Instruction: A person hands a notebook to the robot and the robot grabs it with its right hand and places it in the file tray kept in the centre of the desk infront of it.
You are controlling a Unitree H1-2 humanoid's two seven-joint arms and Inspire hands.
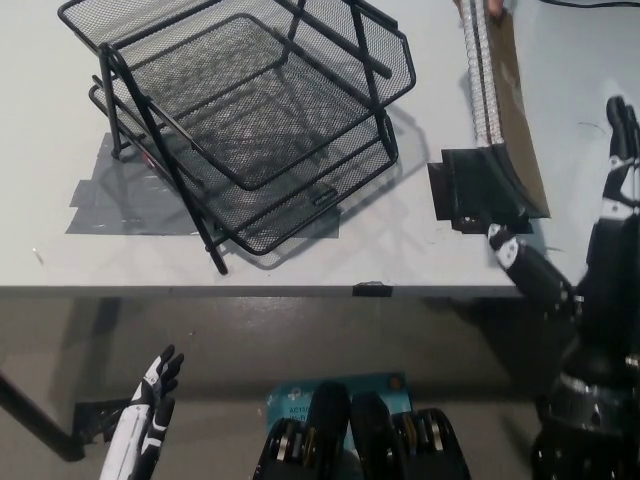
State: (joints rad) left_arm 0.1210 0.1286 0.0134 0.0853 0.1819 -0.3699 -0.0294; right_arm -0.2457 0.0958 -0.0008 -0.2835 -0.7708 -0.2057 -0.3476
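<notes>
Head view: taped grey desk (pixel 300 262)

file tray (pixel 240 120) sitting on desk (pixel 60 250) left; notebook (pixel 500 100) held from above to its right; right hand (pixel 585 250) hanging beside notebook

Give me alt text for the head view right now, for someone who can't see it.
The robot's black right hand, open, is raised at the desk's right edge beside a spiral-bound notebook held out from above. A black mesh file tray stands mid-desk; the white left hand rests low, below the desk edge.
</notes>
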